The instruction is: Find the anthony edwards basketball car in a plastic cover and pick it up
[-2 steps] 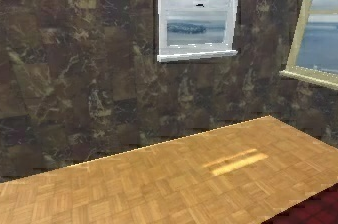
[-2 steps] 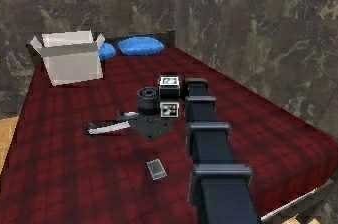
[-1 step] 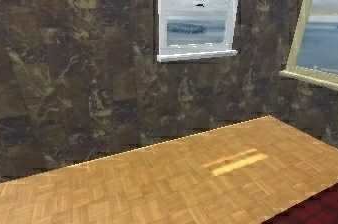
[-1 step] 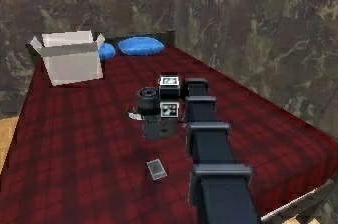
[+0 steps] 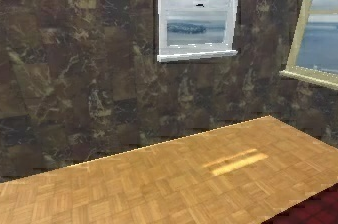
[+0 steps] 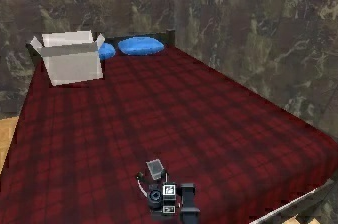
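- Bed (image 6: 227, 110) with a dark red plaid cover was seen across most of the arm side view; its corner was also seen at the forward view's bottom right.
- A white open box (image 6: 72, 58) was seen on the bed at the far left, with a blue pillow (image 6: 142, 46) just beside it at the head end.
- The gripper (image 6: 149, 186) was seen low in the arm side view, with the bed cover behind it.
- A small grey object (image 6: 155, 168) was seen upright at the gripper's far end. Whether it was the card in its plastic cover could not be told.
- Whether anything was held by the fingers (image 6: 143, 181) could not be told, since contact with the grey object could not be made out.
- In the forward view, parquet floor (image 5: 177, 170) was seen running to a dark marbled wall (image 5: 67, 80), with two white-framed windows (image 5: 197, 28) at the upper right.
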